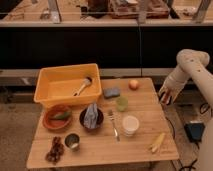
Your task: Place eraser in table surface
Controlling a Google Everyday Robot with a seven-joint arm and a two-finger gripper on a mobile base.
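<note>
At the front, the plank table surface (pixel 150 107) is being crowded by a white cup (pixel 130 123), with a yellow tub (pixel 65 85) farther back. Off the right edge, the gripper (pixel 166 95) is being held beside the boards, seemingly clamped on the reddish eraser (pixel 164 93), probably ready for setting it down. Behind, a dark railing is being shown.

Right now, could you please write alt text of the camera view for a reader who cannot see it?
The gripper of a white robot arm hangs just off the right edge of a light wooden plank tabletop bearing a yellow plastic tub, a white cup and a blue-grey pad.
</note>
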